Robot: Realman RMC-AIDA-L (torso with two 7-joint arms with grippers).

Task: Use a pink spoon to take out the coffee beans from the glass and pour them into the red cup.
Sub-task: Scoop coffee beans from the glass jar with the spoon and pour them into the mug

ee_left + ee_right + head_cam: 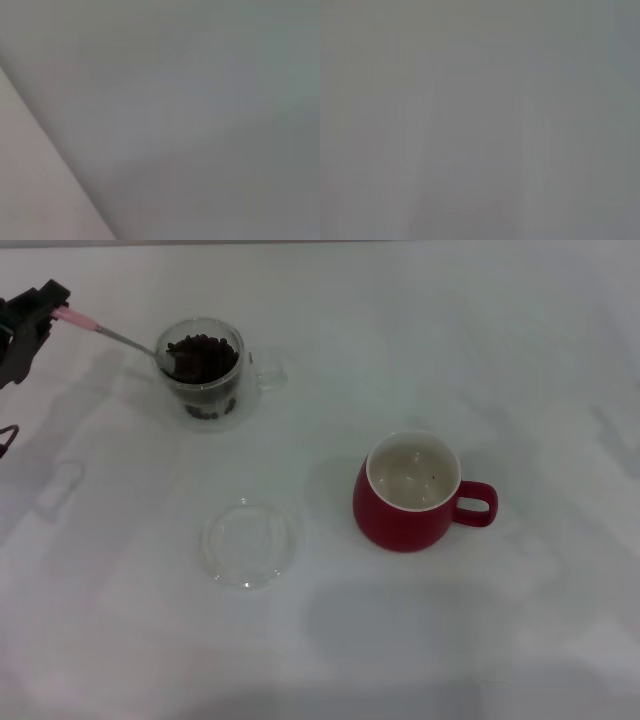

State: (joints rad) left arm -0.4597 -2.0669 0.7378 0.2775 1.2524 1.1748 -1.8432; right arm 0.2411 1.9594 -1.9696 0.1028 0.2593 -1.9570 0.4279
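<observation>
While the left gripper (48, 306) at ten o'clock clamped the pink spoon (110, 334), its bowl sat among coffee beans (203, 356) in the glass (205, 375); the red cup (410, 495) stood well apart at four o'clock.

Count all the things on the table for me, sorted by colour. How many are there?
Clear: 2, the glass and the round saucer
Red: 1, the red cup
Pink: 1, the pink spoon, held by the left pincer
Dark brown: 1 heap of coffee beans
Total: 5
</observation>
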